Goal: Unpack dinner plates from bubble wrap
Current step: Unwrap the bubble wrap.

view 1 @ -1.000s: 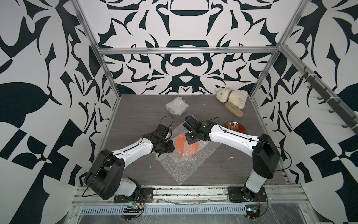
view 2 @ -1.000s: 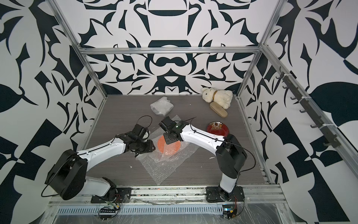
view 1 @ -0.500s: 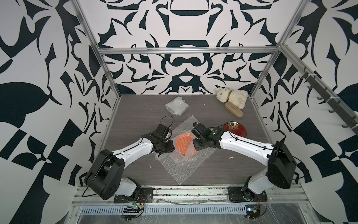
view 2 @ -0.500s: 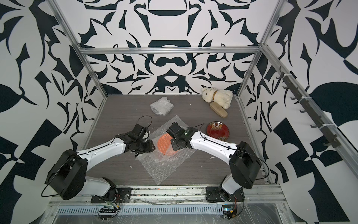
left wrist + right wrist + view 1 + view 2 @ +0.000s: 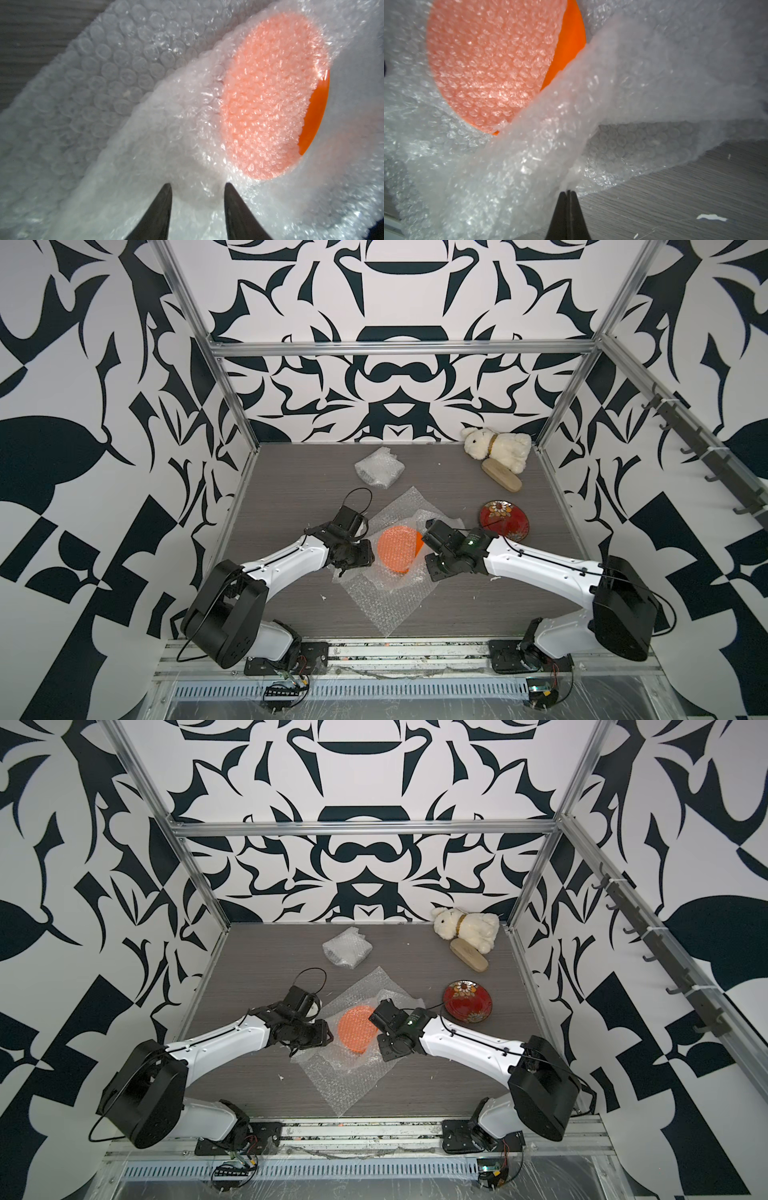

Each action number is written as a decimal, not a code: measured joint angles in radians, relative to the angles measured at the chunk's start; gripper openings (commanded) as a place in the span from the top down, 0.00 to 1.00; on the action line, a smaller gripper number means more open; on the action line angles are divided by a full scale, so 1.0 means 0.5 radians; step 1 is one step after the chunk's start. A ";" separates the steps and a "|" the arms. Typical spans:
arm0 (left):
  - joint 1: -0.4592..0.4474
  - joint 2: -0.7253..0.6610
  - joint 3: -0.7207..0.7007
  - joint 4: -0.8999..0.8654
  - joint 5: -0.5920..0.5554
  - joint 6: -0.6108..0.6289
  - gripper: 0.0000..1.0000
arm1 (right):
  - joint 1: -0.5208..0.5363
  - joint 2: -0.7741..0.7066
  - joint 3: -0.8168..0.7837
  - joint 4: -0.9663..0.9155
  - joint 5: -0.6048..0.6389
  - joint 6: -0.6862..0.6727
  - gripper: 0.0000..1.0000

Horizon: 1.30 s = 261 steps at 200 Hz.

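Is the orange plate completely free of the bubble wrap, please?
No, the bubble wrap covers most of the orange plate, leaving only a bare sliver at one edge.

A: What encloses the space?

B: Walls [image 5: 395,377] on three sides, white with bold black leaf-like shapes, framed by aluminium bars [image 5: 399,349].

A: And below that horizontal bar?

B: A grey wood-grain floor [image 5: 299,472] reaches the back wall. To the bar's right, a rail of dark hooks [image 5: 706,456] runs along the side wall. The light is even.
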State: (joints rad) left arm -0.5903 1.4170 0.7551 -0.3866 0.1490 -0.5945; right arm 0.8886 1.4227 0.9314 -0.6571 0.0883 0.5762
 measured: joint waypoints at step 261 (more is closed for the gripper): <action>-0.224 0.050 0.594 -0.223 0.026 0.469 0.49 | 0.078 -0.120 -0.311 0.019 -0.002 0.211 1.00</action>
State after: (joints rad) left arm -0.7025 1.4422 1.0523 -0.4980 0.1619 -0.3599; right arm 0.9276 1.3628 0.7757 -0.6476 0.0872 0.6819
